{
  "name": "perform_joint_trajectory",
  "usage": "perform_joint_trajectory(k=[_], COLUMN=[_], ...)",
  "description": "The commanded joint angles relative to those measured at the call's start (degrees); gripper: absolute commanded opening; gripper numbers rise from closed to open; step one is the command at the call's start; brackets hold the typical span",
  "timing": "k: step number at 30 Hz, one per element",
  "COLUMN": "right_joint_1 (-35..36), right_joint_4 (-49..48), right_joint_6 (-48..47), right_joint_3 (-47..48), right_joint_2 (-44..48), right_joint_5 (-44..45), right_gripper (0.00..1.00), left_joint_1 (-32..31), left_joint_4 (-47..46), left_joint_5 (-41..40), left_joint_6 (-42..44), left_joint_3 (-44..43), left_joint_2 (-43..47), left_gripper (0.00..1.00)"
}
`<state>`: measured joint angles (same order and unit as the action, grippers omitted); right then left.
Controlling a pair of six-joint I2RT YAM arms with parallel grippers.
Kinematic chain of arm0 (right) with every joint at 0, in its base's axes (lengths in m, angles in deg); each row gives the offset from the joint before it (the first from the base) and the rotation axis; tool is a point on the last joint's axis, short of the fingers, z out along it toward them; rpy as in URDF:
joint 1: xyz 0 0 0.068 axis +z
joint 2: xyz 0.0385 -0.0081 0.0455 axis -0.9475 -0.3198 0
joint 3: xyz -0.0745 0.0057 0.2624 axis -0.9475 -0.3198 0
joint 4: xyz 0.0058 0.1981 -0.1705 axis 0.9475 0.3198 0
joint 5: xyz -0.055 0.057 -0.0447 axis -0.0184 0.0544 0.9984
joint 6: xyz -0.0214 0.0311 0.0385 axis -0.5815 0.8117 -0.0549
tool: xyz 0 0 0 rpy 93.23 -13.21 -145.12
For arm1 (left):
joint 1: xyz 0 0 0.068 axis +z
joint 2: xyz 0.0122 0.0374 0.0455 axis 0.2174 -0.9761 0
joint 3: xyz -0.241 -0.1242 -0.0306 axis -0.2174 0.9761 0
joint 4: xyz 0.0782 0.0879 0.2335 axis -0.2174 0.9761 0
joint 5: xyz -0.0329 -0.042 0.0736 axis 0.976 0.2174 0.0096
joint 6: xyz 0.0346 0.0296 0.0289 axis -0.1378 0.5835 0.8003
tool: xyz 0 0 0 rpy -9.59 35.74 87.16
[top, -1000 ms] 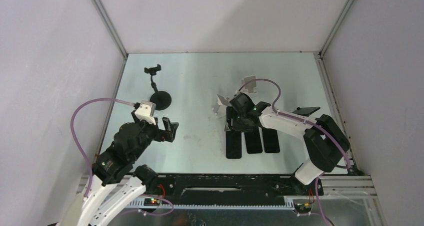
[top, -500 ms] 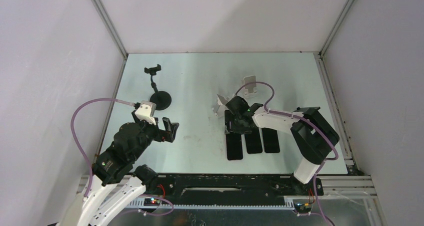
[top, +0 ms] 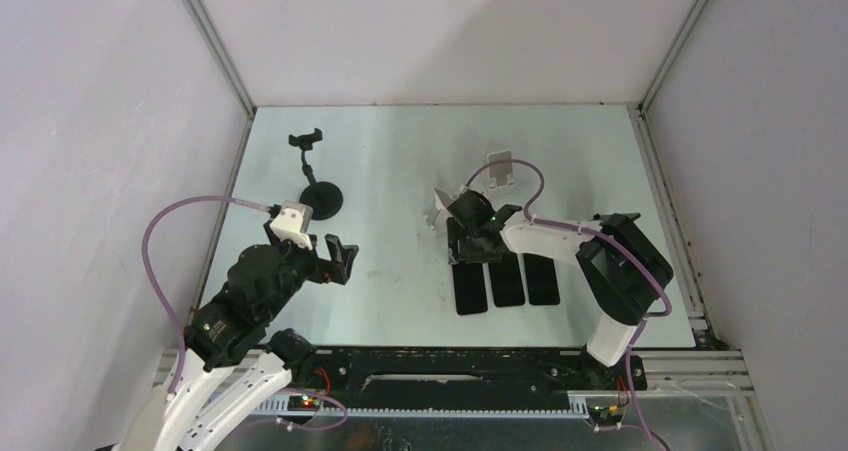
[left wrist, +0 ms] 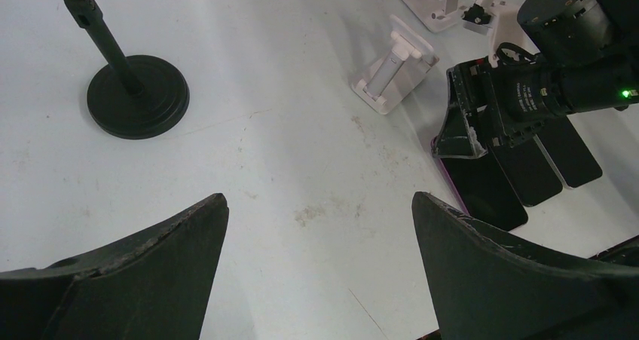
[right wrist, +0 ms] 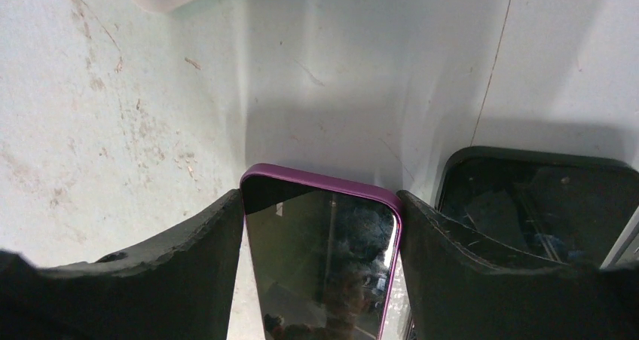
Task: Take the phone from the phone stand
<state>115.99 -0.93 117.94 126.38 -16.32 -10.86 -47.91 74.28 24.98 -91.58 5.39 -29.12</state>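
Note:
My right gripper [right wrist: 320,204] is shut on the top end of a phone in a purple case [right wrist: 320,272], one finger on each long edge. In the top view that phone [top: 467,289] lies low at the table, leftmost in a row with two black phones, and my right gripper [top: 470,239] is over its far end. A white phone stand [top: 437,209] stands empty just behind the gripper, and a second white stand [top: 500,166] is farther back. My left gripper [left wrist: 316,204] is open and empty over bare table, left of the phones.
Two black phones [top: 507,281] [top: 541,277] lie flat right of the purple one; one shows in the right wrist view [right wrist: 542,204]. A black round-base stand with a clamp [top: 320,197] is at the back left. Walls enclose the table.
My right gripper and its arm have come down a little with the purple phone. The left arm has not moved.

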Motion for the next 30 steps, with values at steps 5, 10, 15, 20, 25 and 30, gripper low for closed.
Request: perform_joint_trajectory(k=[5, 10, 15, 20, 25, 30], right_joint_1=[-0.90, -1.03, -0.92, -0.97, -1.04, -1.08], right_joint_4=[-0.44, -0.08, 0.16, 0.79, 1.04, 1.17], right_joint_6=[-1.71, -1.97, -2.19, -2.55, -2.70, -3.44], right_joint_3=[1.18, 1.20, 1.15, 1.15, 1.17, 1.36], right_joint_2=[-2.86, -2.12, -0.54, 1.17, 3.33, 7.63], right_joint_5=[1.52, 1.32, 0.81, 0.76, 0.12, -1.08], right_gripper=[0.54, 0.67, 0.76, 0.78, 0.84, 0.84], left_joint_1=[-0.33, -0.33, -0.32, -0.31, -0.32, -0.32], left_joint_4=[-2.32, -2.24, -2.29, -2.27, -2.31, -2.25], left_joint_5=[0.30, 0.28, 0.26, 0.30, 0.30, 0.25], left_joint_6=[-0.19, -0.19, -0.19, -0.19, -0.19, -0.19], left_joint_3=[0.46, 0.54, 0.47, 0.47, 0.47, 0.47], left_joint_2=[0.06, 0.13, 0.05, 0.05, 0.11, 0.10], left_gripper=[1.00, 1.00, 1.00, 1.00, 1.00, 1.00])
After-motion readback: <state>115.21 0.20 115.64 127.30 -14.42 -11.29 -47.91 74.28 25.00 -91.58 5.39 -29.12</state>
